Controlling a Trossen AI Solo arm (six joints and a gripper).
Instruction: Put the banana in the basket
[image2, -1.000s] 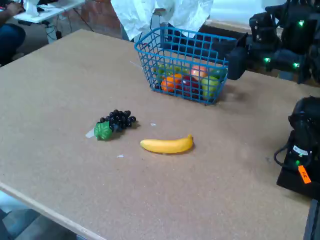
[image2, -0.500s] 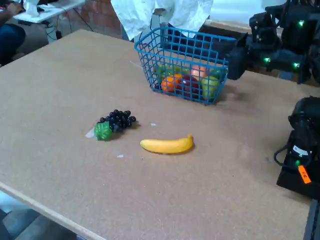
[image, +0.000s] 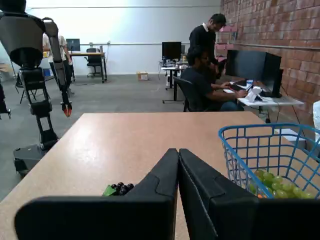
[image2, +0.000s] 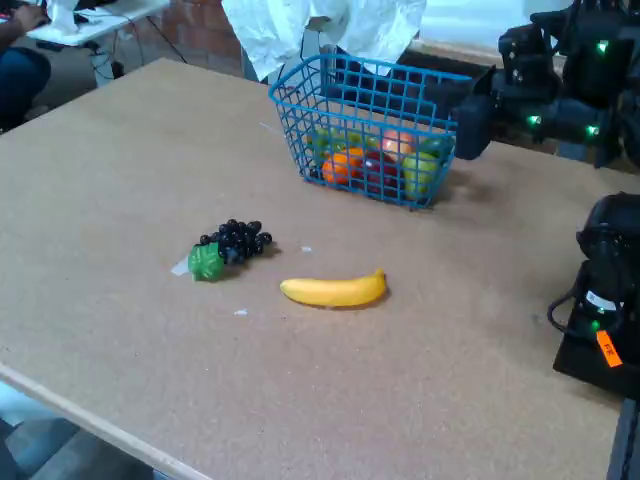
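Banana is lying flat on the bench, out in the open near the middle of the fixed view, with its stem tip pointing toward the right of that picture and nothing touching it. A dark grape bunch with a green leaf is sitting just to its left, close but apart, and the basket is standing farther back, already holding several pieces of toy fruit. The gripper is hanging beside the basket's right side in the fixed view, well apart from the banana; in the wrist view its two dark fingers are pressing together with no gap between them and are carrying nothing. From here the arm is looking at a long reach across open bench, and the risks are lying mostly in that approach: the fingers are needing to spread before descending, or they would be pushing the smooth banana along instead of straddling it. Coming in too far left could be catching the grapes instead. A pinch near the banana's tapered end, rather than its middle, is likely to be letting the curved toy swivel or slip out. On the return, a low carry could be knocking the basket's rim or shoving the light basket.
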